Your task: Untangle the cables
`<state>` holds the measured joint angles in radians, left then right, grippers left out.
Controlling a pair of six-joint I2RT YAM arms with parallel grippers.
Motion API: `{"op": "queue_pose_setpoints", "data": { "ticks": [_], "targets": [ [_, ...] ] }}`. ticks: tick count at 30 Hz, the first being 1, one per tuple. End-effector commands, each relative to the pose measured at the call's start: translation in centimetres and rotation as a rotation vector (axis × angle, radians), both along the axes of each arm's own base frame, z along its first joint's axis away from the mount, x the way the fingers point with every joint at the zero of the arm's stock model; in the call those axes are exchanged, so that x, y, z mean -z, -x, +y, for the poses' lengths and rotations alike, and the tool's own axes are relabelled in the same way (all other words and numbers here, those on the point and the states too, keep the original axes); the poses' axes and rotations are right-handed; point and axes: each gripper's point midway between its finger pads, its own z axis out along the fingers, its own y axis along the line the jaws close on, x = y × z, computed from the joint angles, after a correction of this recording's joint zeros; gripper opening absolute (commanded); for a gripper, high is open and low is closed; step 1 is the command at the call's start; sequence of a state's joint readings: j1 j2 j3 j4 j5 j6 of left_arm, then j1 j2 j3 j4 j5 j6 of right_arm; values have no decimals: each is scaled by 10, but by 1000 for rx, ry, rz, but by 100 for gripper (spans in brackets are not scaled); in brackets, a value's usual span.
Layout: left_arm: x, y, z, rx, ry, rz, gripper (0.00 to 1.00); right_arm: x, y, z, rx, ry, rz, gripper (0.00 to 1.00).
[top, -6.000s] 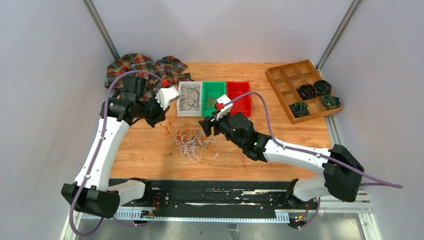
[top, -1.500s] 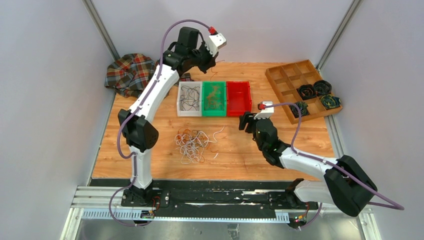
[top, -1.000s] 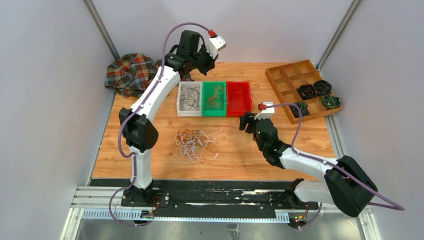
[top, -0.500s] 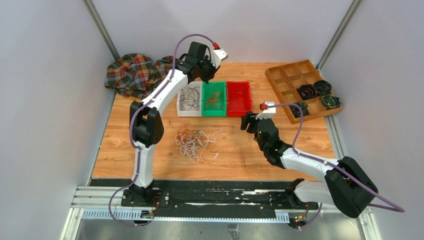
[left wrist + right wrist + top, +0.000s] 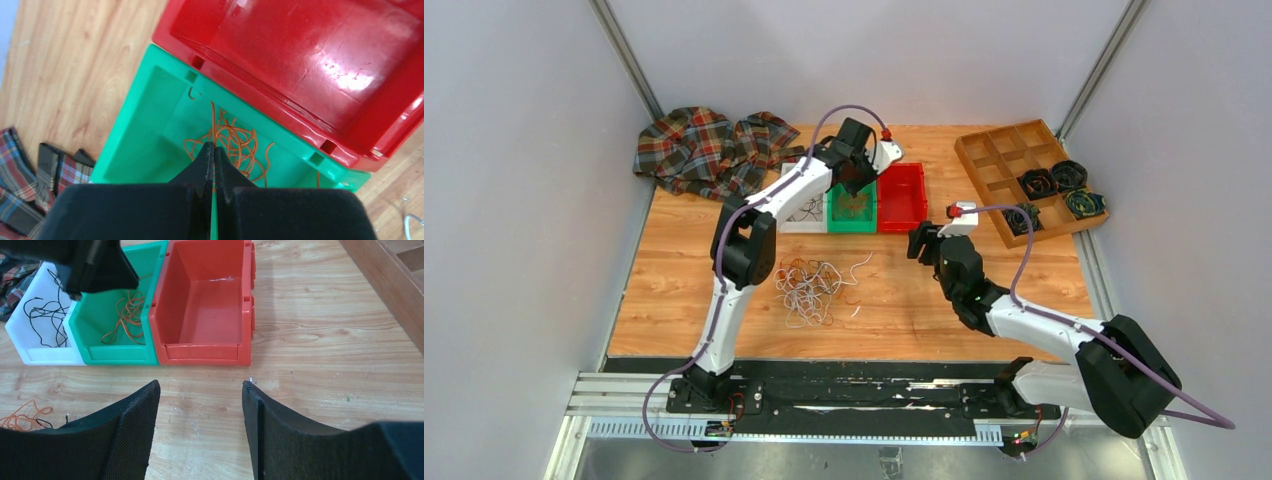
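The tangled cables (image 5: 812, 290), white, orange and black strands, lie in a bunch on the wooden table. My left gripper (image 5: 214, 146) hangs low over the green bin (image 5: 150, 120), shut on one thin orange cable (image 5: 212, 120) that runs out from its tips. More orange cables (image 5: 240, 145) lie coiled in that bin. From above, the left gripper (image 5: 856, 185) is at the green bin (image 5: 852, 222). My right gripper (image 5: 200, 390) is open and holds nothing, above bare table in front of the red bin (image 5: 210, 300). In the top view the right gripper (image 5: 919, 243) is right of the bunch.
A white bin (image 5: 45, 352) holds black cables, and the red bin (image 5: 902, 197) is empty. A plaid cloth (image 5: 709, 150) lies at the back left. A wooden compartment tray (image 5: 999, 150) with dark coils stands at the back right. Loose orange strands (image 5: 20, 417) lie near the right gripper.
The left arm has come down from the left of the bins and moved right, bringing its shut gripper low over the green bin. The right gripper has moved right and down.
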<state>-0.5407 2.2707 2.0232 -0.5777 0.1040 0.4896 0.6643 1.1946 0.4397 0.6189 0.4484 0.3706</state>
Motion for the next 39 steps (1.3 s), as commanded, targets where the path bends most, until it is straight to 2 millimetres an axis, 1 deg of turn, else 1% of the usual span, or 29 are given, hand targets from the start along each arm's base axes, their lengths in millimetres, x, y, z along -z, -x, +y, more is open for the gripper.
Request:
{"op": "queue_pose_setpoints", "data": {
  "ticks": [1, 4, 6, 7, 8, 10, 12, 13, 15, 18, 19, 20, 23, 26, 27, 28, 29, 30, 32, 33, 34, 35, 36, 39],
  "targets": [
    [21, -10, 15, -44, -96, -18, 1, -24, -5, 2, -2, -45, -40, 61],
    [24, -12, 19, -57, -118, -22, 1, -27, -4, 3, -14, -51, -43, 61],
    [16, -15, 18, -63, -117, -31, 1, -29, -4, 4, -20, -55, -46, 61],
    [13, -16, 18, -69, -115, -34, 4, -31, -4, 5, -23, -58, -48, 60],
    [9, -16, 18, -72, -113, -33, 10, -32, -3, 5, -26, -58, -49, 60],
    [-1, -12, 16, -57, -97, -24, 32, -36, -3, 5, -30, -57, -54, 60],
    [-14, -3, 15, -36, -85, 4, 52, -43, -1, 5, -39, -55, -64, 60],
    [-23, 2, 15, -24, -75, 14, 61, -45, -1, 4, -39, -53, -69, 61],
    [-52, 17, 16, 8, -49, 15, 82, -51, 1, 6, -61, -42, -81, 62],
    [-86, 45, 24, 64, -19, 27, 97, -55, 4, 12, -102, -32, -83, 65],
    [-96, 56, 28, 81, -15, 33, 100, -55, 4, 15, -120, -29, -78, 66],
    [-104, 68, 34, 96, -14, 45, 98, -55, 5, 19, -146, -25, -70, 68],
    [-121, 106, 54, 123, -5, 102, 98, -46, 7, 39, -237, -9, -27, 70],
    [-123, 134, 80, 97, -5, 137, 98, -32, 8, 78, -407, 13, 39, 71],
    [-125, 141, 89, 83, -11, 135, 98, -26, 10, 95, -489, 16, 65, 71],
    [-119, 147, 102, 55, -44, 139, 98, -20, 12, 113, -567, 18, 90, 71],
    [-118, 151, 113, 35, -73, 130, 98, -13, 12, 127, -631, 17, 120, 70],
    [-117, 156, 121, 22, -92, 127, 98, -14, 10, 144, -694, 6, 138, 70],
    [-116, 165, 135, -15, -80, 138, 98, -2, 13, 169, -814, -10, 188, 68],
    [-116, 166, 143, -49, -65, 148, 98, 4, 14, 178, -860, -19, 212, 67],
    [-118, 167, 149, -75, -50, 153, 98, 8, 15, 187, -902, -27, 230, 67],
    [-118, 166, 155, -99, -44, 157, 98, 17, 17, 194, -936, -29, 257, 66],
    [-119, 166, 162, -119, -45, 155, 98, 20, 22, 202, -980, -34, 274, 65],
    [-120, 164, 178, -150, -51, 141, 98, 34, 30, 212, -1037, -11, 323, 63]
  ]
}}
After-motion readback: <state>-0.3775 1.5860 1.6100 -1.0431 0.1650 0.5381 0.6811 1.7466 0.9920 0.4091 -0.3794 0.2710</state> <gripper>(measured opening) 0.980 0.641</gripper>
